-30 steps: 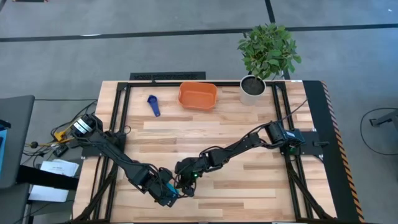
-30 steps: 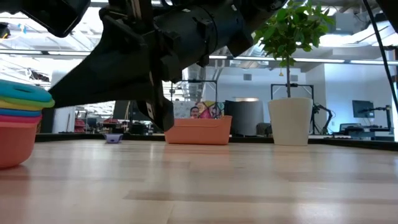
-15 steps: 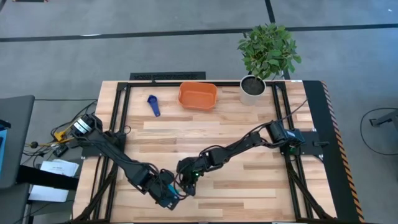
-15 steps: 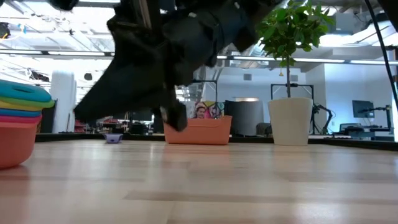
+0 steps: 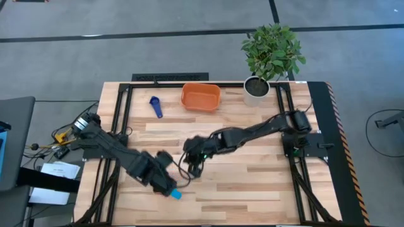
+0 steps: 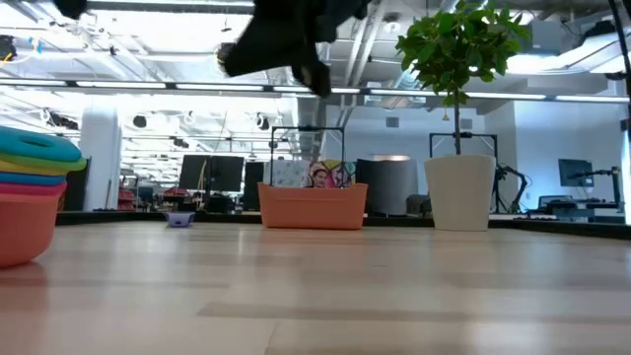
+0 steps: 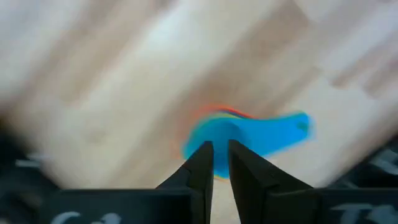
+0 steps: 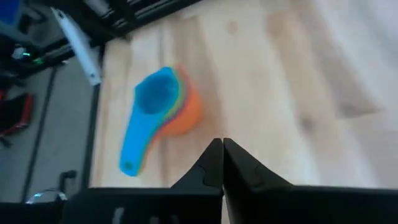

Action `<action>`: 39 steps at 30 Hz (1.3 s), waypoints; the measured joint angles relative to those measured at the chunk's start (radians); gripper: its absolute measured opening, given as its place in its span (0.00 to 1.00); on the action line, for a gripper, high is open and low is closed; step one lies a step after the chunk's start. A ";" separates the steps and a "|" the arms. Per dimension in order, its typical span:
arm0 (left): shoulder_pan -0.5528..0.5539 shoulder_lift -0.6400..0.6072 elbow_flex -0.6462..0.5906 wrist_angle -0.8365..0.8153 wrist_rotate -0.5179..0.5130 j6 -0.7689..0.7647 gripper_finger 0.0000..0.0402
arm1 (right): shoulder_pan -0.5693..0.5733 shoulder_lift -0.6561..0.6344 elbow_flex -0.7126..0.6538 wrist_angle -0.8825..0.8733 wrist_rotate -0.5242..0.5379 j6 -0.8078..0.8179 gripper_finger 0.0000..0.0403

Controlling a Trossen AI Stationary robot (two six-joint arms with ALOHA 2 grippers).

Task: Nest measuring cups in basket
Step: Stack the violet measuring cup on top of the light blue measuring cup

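Note:
A nested stack of measuring cups (image 5: pixel 175 194) stands on its orange bottom cup near the table's near edge, with the light blue cup on top (image 7: pixel 242 134), (image 8: pixel 155 102), (image 6: pixel 30 197). A navy cup (image 5: pixel 155 107) lies alone near the far edge, left of the orange basket (image 5: pixel 201 96), (image 6: pixel 314 207). My left gripper (image 5: pixel 165 183), (image 7: pixel 219 163) hovers just above and left of the stack, open by a narrow gap. My right gripper (image 5: pixel 192 165), (image 8: pixel 222 155) is shut and raised on the stack's far right side, touching nothing.
A white plant pot with green leaves (image 5: pixel 257 88), (image 6: pixel 458 192) stands at the far edge, right of the basket. Bare wooden tabletop (image 5: pixel 252 183) spreads between the stack and the basket. Dark frame rails (image 5: pixel 120 113) run along the table's sides.
Both grippers have drawn off the stack and risen. The left one has backed toward the table's left and far side, still hiding most of the stack from above. The right one has lifted and moved toward the far edge. The stack has stayed where it was on the table.

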 joint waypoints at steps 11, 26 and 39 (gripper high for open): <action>0.323 -0.396 -0.435 0.128 -0.084 0.303 0.01 | -0.223 -0.306 -0.300 -0.077 0.032 -0.049 0.14; 1.236 -0.690 -0.815 0.512 0.032 0.918 0.22 | -0.442 -0.494 -0.513 0.062 0.012 0.149 0.15; 1.593 -0.303 -0.828 0.833 0.209 1.182 0.36 | -0.521 -0.474 -0.513 0.115 -0.030 0.207 0.15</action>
